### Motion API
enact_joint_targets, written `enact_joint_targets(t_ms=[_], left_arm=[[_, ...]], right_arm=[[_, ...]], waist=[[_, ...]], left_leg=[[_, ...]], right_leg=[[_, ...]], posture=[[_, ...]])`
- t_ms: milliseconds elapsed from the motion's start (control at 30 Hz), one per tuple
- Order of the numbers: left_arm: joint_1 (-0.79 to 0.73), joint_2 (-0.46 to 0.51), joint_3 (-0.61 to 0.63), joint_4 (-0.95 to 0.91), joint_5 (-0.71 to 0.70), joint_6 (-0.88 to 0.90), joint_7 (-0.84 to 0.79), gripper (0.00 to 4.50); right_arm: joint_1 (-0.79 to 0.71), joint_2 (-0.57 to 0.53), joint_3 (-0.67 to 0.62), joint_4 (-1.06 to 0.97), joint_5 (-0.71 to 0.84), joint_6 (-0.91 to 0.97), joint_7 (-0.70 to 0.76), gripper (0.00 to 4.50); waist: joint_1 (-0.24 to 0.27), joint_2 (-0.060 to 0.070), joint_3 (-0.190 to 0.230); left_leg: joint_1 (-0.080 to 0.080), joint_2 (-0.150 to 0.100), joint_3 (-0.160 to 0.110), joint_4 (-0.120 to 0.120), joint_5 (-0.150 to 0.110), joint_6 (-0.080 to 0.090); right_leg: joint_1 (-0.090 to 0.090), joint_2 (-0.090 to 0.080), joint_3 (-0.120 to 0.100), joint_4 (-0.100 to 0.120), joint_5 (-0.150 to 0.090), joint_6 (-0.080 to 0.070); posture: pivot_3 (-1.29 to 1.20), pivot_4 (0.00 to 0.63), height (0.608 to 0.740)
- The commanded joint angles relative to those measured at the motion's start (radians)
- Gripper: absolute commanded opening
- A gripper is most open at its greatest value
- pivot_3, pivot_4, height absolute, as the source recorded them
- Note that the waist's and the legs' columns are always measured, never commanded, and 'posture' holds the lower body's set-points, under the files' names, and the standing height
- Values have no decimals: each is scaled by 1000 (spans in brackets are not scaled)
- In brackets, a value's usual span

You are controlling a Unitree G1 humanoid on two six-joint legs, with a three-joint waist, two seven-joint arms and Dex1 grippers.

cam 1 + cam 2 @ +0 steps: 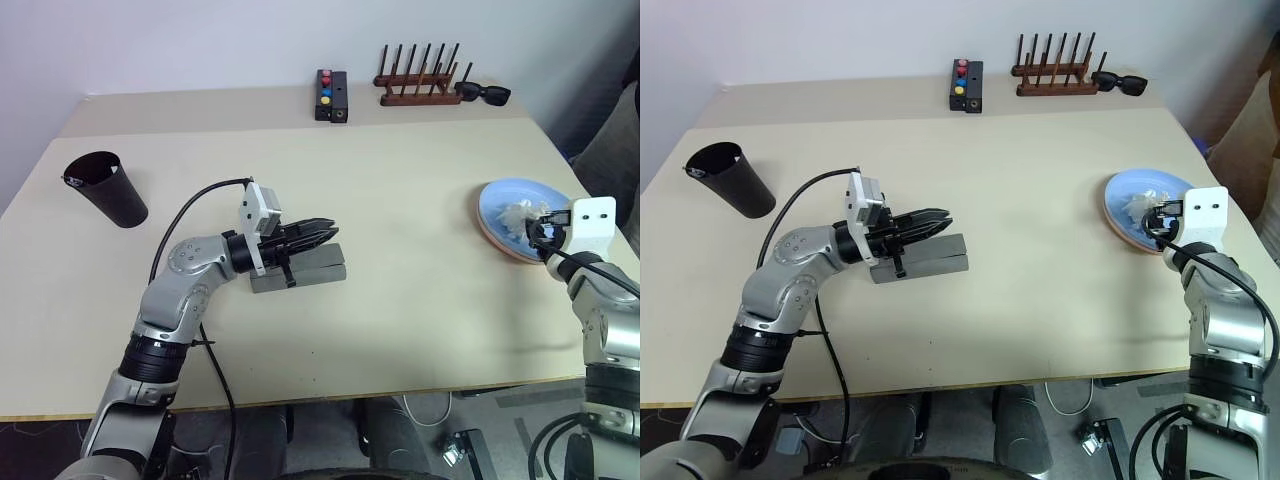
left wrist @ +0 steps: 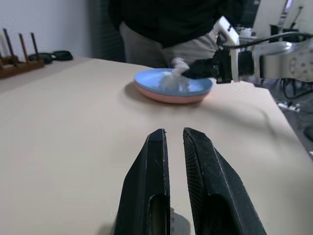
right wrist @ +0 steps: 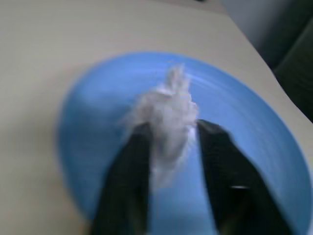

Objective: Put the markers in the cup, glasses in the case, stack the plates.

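Observation:
The light blue plate (image 1: 497, 203) lies stacked on the salmon pink plate (image 2: 171, 97) at the table's right edge. My right gripper (image 3: 168, 128) hovers over the blue plate, slightly open around a white crumpled wad (image 3: 168, 105) that sticks up between its fingers. The grey case (image 1: 318, 268) lies closed near the middle of the table. My left gripper (image 1: 328, 234) lies level just over the case, pointing right, its fingers shut with nothing between them. The dark cup (image 1: 108, 187) stands at the far left. The markers are out of view.
At the back edge stand a black box with coloured buttons (image 1: 331, 96), a wooden rack (image 1: 418, 85) and black sunglasses (image 1: 485, 93). A person in a dark top (image 2: 166, 19) stands beyond the table's right side.

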Motion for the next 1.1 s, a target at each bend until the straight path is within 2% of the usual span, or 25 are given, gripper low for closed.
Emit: enact_joint_targets(t_ms=[33, 67, 167, 300, 433, 567, 667, 833, 1100], left_arm=[[8, 13, 30, -67, -10, 26, 31, 502], [12, 17, 35, -80, -11, 35, 43, 502], [21, 31, 53, -106, 1, 51, 86, 502], [77, 87, 139, -149, -2, 68, 145, 502], [208, 153, 263, -185, 3, 61, 194, 502], [369, 174, 367, -206, 44, 0, 245, 502], [476, 184, 466, -190, 48, -37, 259, 502], [616, 185, 542, -179, 62, -90, 252, 502], [668, 167, 566, -185, 57, -119, 277, 502]], right_arm=[[-33, -38, -13, 15, -27, -70, -15, 3387], [-38, -36, -19, 7, -26, -90, -16, 3803], [-51, -25, -30, -23, 10, -148, 20, 3803], [-32, 1, 26, -112, 104, -171, 181, 3803], [4, 5, 108, -204, 192, -147, 357, 3803], [23, -13, 171, -224, 237, -127, 484, 3803], [20, -14, 188, -206, 248, -126, 533, 3803], [-4, -19, 207, -145, 236, -140, 593, 3803], [-51, 3, 236, -78, 208, -170, 608, 3803]], waist=[[0, 0, 0], [0, 0, 0], [-5, 0, 0], [-11, 0, 0], [-19, 0, 0], [-21, 0, 0], [-18, 0, 0], [-13, 0, 0], [-1, 0, 0]], left_leg=[[0, 0, 0, 0, 0, 0], [0, 0, 0, 0, 0, 0], [0, 0, 0, 0, 0, 0], [1, 0, 0, -1, 0, 0], [2, 1, 0, -3, 0, 0], [2, 0, 0, -3, 0, 0], [2, 1, 0, -3, 0, 0], [2, 1, 0, -3, 0, 0], [1, 1, 0, -2, 0, 0]], right_leg=[[0, 0, 0, 0, 0, 0], [0, 0, 0, 0, 0, 0], [0, 0, 0, 0, 0, 0], [0, 0, 0, 0, 0, 1], [0, 0, 0, 1, 0, 1], [0, 0, 0, 0, -1, 1], [0, 0, 0, 0, -1, 1], [0, 0, 0, 0, -1, 0], [-1, 0, 0, -1, -1, 0]], posture=[[0, 150, 734], [0, 150, 734], [0, 150, 734], [0, 150, 734], [0, 150, 734], [0, 150, 734], [0, 150, 734], [0, 150, 734], [0, 150, 734]])
